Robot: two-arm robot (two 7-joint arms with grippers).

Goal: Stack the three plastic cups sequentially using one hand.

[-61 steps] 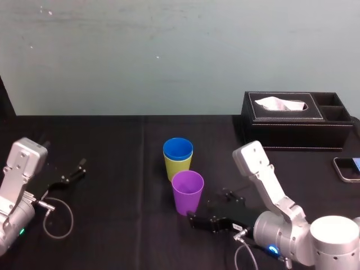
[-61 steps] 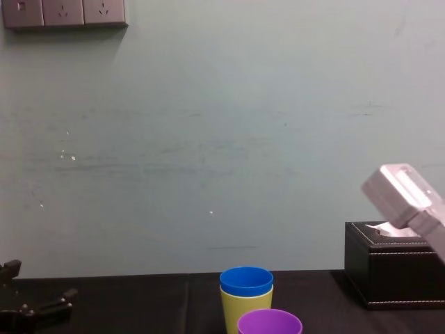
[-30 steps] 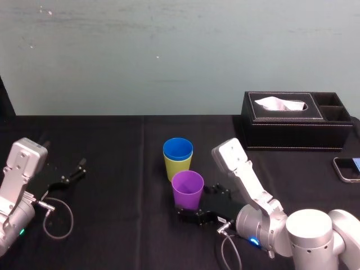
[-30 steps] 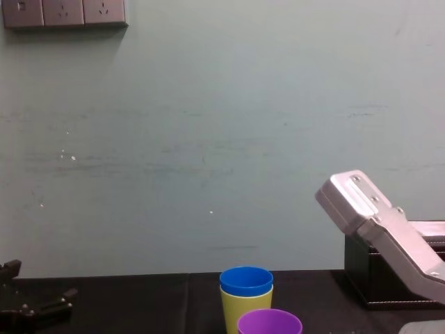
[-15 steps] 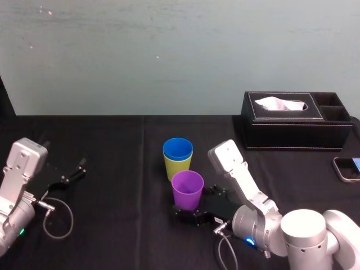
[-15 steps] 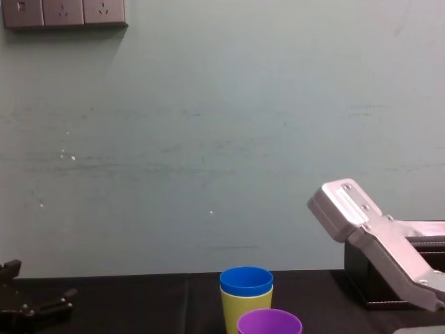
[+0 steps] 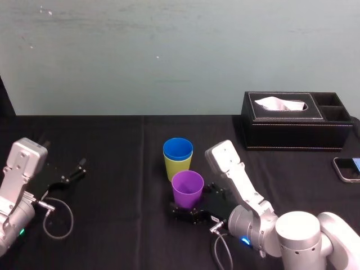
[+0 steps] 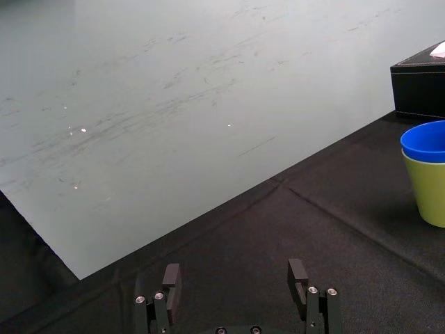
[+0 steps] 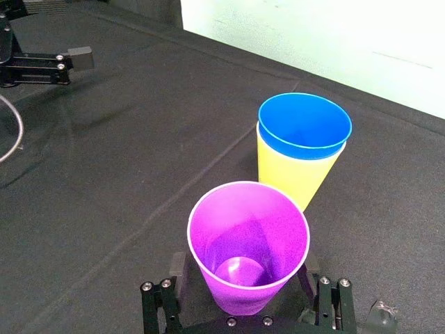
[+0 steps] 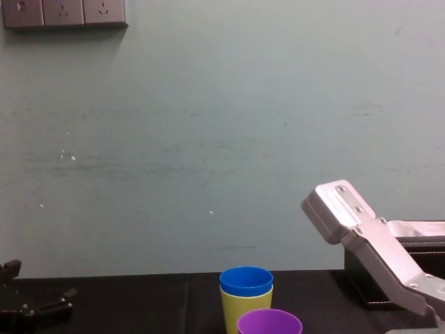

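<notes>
The purple cup [image 7: 187, 189] stands upright on the black table, just in front of the blue cup [image 7: 178, 148], which is nested inside the yellow-green cup [image 7: 176, 167]. My right gripper [image 7: 188, 210] lies low on the table, open, with one finger on each side of the purple cup's [image 9: 248, 243] lower part; a small gap shows at both fingers [image 9: 177, 268]. In the right wrist view, the blue cup [image 9: 304, 125] and the yellow-green cup [image 9: 288, 170] stand just beyond it. My left gripper [image 8: 235, 277] rests open and empty at the far left.
A black tissue box [image 7: 292, 121] stands at the back right, with a phone [image 7: 347, 169] near the right edge. A loose cable [image 7: 59, 216] curls beside my left arm. A bare stretch of black cloth separates the cups from the left gripper [image 7: 76, 171].
My right arm has slid left along the table, and its open fingers now straddle the purple cup. The cups and the left arm have not moved.
</notes>
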